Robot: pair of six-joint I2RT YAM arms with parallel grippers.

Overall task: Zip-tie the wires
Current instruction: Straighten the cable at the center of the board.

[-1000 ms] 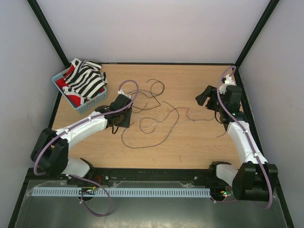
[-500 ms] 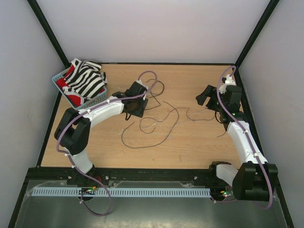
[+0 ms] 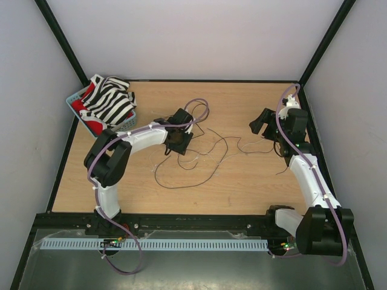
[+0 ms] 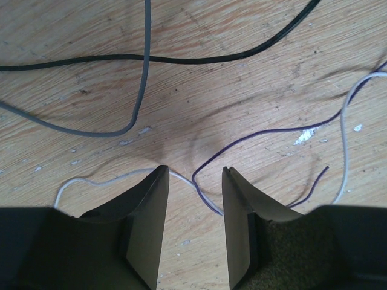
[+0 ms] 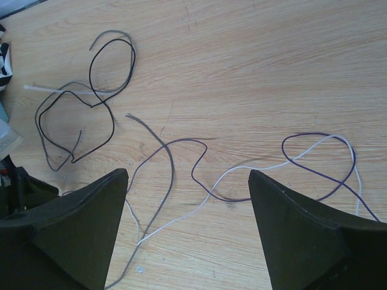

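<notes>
The wires (image 3: 205, 151) lie as a loose tangle of thin strands across the middle of the wooden table (image 3: 242, 187). My left gripper (image 3: 179, 140) hovers over their left part, pointing down. In the left wrist view the left gripper (image 4: 195, 170) is open; a white strand (image 4: 181, 179) and a purple strand (image 4: 266, 130) run on the wood just past its fingertips, unclamped. A black wire (image 4: 181, 59) and a grey wire (image 4: 142, 72) lie farther off. My right gripper (image 3: 261, 124) stands at the right end of the tangle. The right gripper (image 5: 187, 174) is wide open above a purple strand (image 5: 205, 181).
A blue basket (image 3: 115, 134) holding striped and red cloth sits at the table's back left corner. In the right wrist view a black wire loop (image 5: 91, 121) lies to the left with a pale flat strip (image 5: 48, 89) beside it. Black frame posts and white walls enclose the table.
My left arm has swung to the right, from the left side of the tangle to above it, and its jaws have widened a little. The right arm has stayed in place.
</notes>
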